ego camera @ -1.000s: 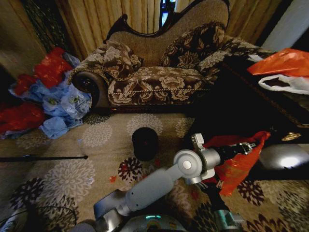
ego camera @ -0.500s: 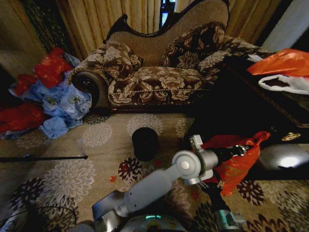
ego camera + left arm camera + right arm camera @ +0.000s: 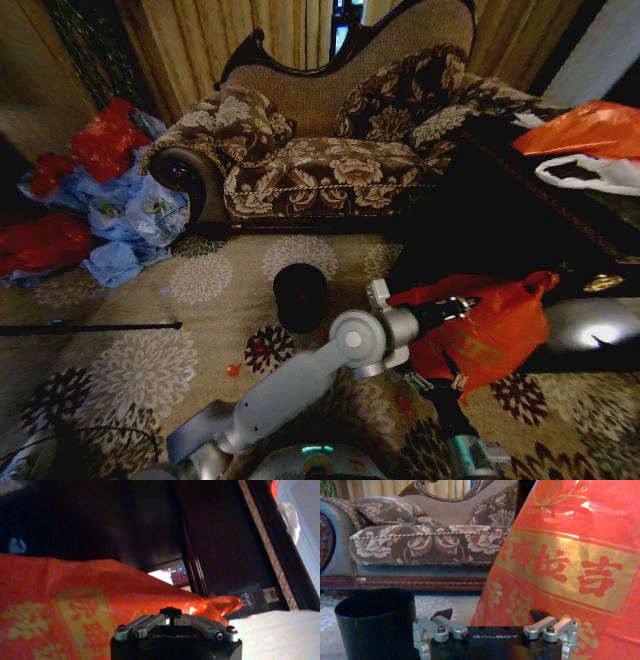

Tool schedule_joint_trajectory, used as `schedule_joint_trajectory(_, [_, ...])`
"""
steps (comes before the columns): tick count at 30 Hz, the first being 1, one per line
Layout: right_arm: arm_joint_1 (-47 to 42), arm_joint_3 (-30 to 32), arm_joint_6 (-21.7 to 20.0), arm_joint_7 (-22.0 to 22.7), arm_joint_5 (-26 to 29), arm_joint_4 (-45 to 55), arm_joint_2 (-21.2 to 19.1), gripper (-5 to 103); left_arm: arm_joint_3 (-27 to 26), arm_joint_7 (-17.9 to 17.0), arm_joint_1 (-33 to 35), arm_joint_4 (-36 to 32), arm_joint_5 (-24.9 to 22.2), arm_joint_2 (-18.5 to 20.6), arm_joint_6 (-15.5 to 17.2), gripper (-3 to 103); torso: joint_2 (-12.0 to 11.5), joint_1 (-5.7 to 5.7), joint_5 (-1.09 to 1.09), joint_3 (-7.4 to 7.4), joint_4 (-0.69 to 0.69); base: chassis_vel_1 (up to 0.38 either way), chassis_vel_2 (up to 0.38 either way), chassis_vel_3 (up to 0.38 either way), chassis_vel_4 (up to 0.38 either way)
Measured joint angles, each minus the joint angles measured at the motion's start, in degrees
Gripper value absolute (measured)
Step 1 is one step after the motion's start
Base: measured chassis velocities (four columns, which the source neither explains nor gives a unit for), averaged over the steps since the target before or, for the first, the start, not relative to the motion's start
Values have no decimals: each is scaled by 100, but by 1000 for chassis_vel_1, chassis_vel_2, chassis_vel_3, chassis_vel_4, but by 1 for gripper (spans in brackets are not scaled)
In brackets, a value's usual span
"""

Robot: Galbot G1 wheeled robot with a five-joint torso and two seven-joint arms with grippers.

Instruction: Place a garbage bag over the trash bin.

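One gripper is engaged with the thin, glossy red-orange plastic garbage bag (image 3: 483, 332), which hangs in the air over the floral carpet (image 3: 130, 370), to the right of and nearer the robot than the small black cylindrical trash bin (image 3: 300, 296).

The left gripper (image 3: 436, 313) reaches across from the grey left arm (image 3: 300, 380). In the left wrist view its fingers are drawn together, pinching a bunched edge of the bag (image 3: 75, 603) just ahead of the gripper (image 3: 171, 612).

The right gripper (image 3: 492, 615) sits low beside the hanging bag, its fingers spread apart with nothing visibly between them. The bag (image 3: 560, 558) drapes against one finger; the bin (image 3: 375, 624) stands open-mouthed just beside the other.

Failure risks, as judged from this state:

- Single-gripper hold. Only one gripper is clamped. Thin, slick film may slip out during travel and drop to the carpet.
- Closed mouth. The bag hangs bunched. If the rim is not spread before lowering, it will likely land on the bin rather than sheathe it.
- Bin displacement. The bin is light and unrestrained. Contact from the nearby right gripper, or drag from the bag, may tip or push it.
- Snagging. The dark wooden cabinet (image 3: 520, 215) stands close behind the bag.
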Motion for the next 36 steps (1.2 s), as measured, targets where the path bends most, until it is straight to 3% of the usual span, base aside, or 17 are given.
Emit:
schedule_joint_trajectory(5, [-14,-9,-2,0,-5,14,25,100,-42,0,33,-92,-45,69,35,0,0,0,1,0,0,0,0,0,0])
schedule_joint_trajectory(10, [-32,-10,2,3,-21,25,57,100,89,8,-51,-43,-142,-232,82,-3,0,0,3,0,0,0,0,0,0])
schedule_joint_trajectory(13, [-47,2,13,5,-18,21,43,100,125,-24,-106,-8,-253,-476,105,13,0,0,2,0,-1,0,0,0,0])
schedule_joint_trajectory(15, [-48,8,16,6,-14,19,31,100,129,-38,-132,-7,-288,-523,108,13,0,0,2,0,0,0,0,0,0])
schedule_joint_trajectory(16, [-49,15,16,6,-7,17,18,100,131,-49,-169,-8,-323,-558,108,24,0,0,2,0,-1,0,0,0,0])
schedule_joint_trajectory(18, [-49,19,16,8,1,13,10,100,129,-60,-209,-10,-359,-579,108,24,0,0,2,0,0,0,0,0,0])
schedule_joint_trajectory(25, [-39,31,15,24,14,-28,-3,100,101,-119,-324,-19,-473,-702,108,56,0,0,1,0,0,0,0,0,0])
schedule_joint_trajectory(26, [-39,31,15,24,14,-28,-3,100,101,-119,-324,-19,-473,-702,108,56,0,0,1,0,0,0,0,0,0])
schedule_joint_trajectory(28, [-30,37,8,37,20,-34,-16,100,94,-118,-338,-13,-484,-726,105,67,0,0,1,0,0,0,0,0,0])
schedule_joint_trajectory(30, [-27,38,6,39,23,-36,-21,100,94,-118,-343,1,-484,-739,104,67,0,0,1,0,0,0,0,0,0])
schedule_joint_trajectory(36, [-14,43,-2,49,35,-40,-32,100,122,-143,-429,231,-463,-937,99,94,0,0,1,0,0,0,0,0,0])
